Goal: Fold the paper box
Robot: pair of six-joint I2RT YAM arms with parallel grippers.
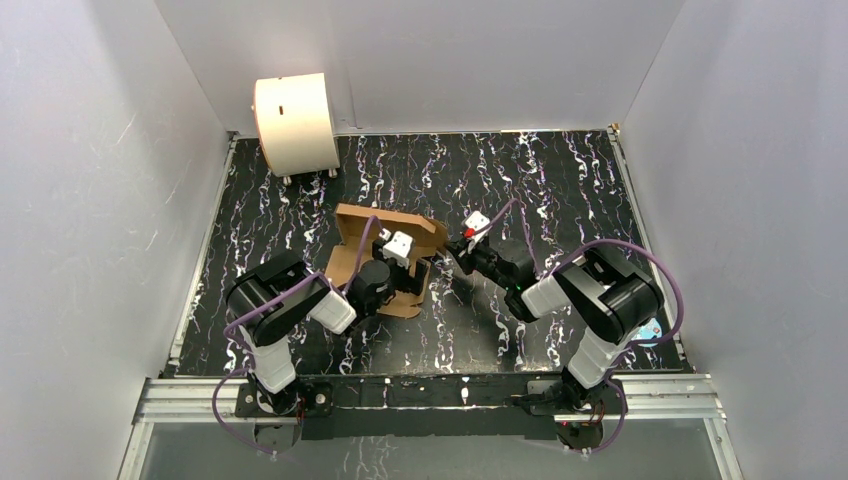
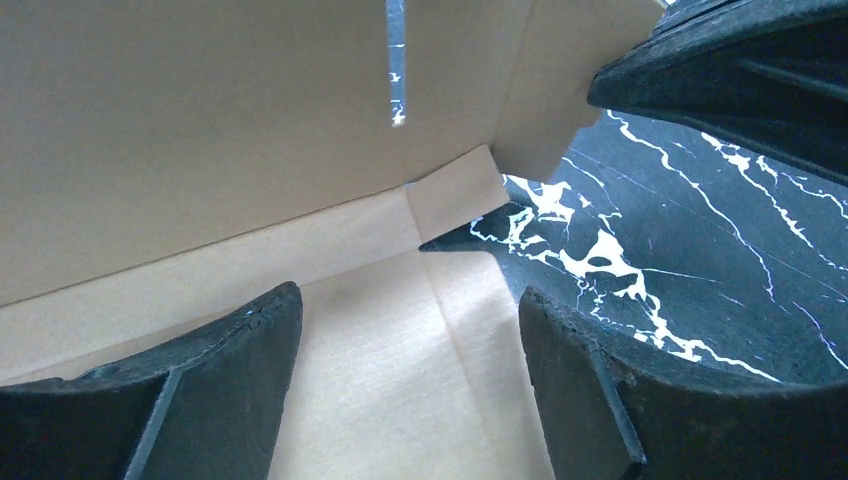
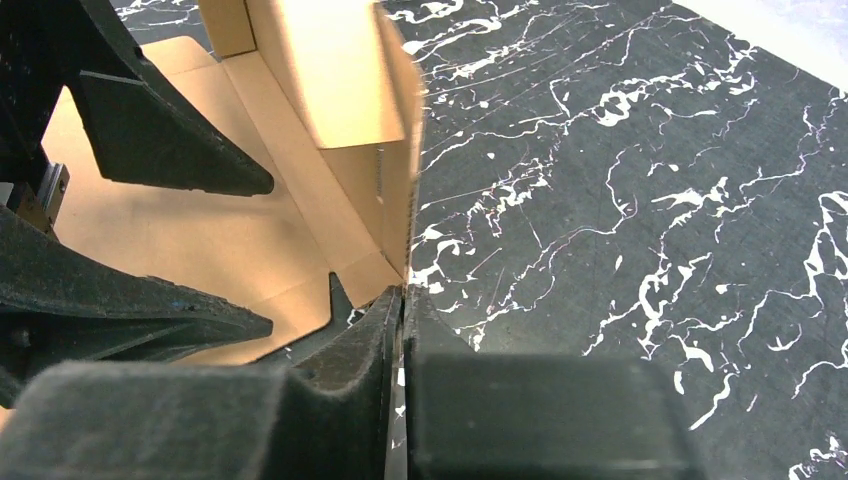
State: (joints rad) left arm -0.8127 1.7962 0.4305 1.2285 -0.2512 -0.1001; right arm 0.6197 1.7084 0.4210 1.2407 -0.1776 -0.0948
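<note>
The right gripper [image 3: 400,296] has its black fingers drawn together to a thin slit at the bottom centre of the right wrist view. Their tips meet the lower end of the raised side wall [image 3: 340,90] of the paper box [image 1: 420,225], a shallow die-cut mailer of plain brown corrugated cardboard. The wall's edge appears to run into the slit, so the jaws pinch it. The left gripper [image 2: 405,300] has its fingers spread wide along the lower edge of the left wrist view. It holds nothing and is poised over the box's flat floor panel [image 2: 400,400]. A narrow slot [image 2: 396,60] shows in the upright panel at the top of that view. In the top external view the box lies open and partly folded, left of centre on the black, white-veined marble-patterned table top [image 1: 560,180], between the two grippers. A cream-white cylindrical drum [image 1: 295,122] sits at the upper left, well apart from the box, near the pale grey back wall [image 1: 450,60].
</note>
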